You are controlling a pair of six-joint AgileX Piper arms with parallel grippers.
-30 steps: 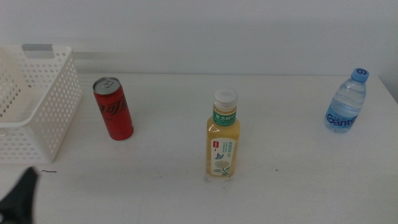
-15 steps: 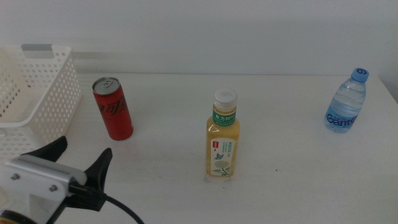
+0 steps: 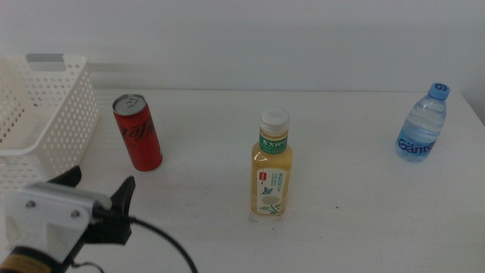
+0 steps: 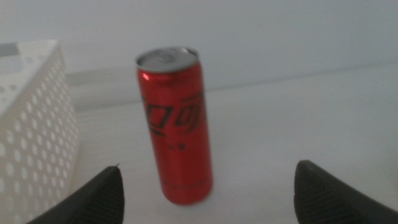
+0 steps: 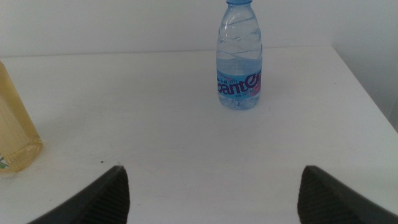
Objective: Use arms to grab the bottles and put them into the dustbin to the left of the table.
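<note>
Left gripper (image 3: 97, 183), jaws spread wide and empty, sits short of the upright red can (image 3: 138, 133), apart from it. Can stands just beside the white perforated dustbin (image 3: 53, 129). Right gripper (image 5: 211, 186), jaws also apart, faces the upright blue-capped water bottle (image 5: 239, 56), well apart.

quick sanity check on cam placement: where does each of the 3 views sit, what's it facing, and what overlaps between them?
Middle view: above the table's near side, looking forward and down at the basket, red can, tea bottle and water bottle; the left tool shows at lower left.
Left wrist view: on the left arm, facing the red can beside the basket; the left tool is open.
Right wrist view: on the right arm, facing the water bottle; the right tool is open.
Shared: right wrist and middle both show the tea bottle.
</note>
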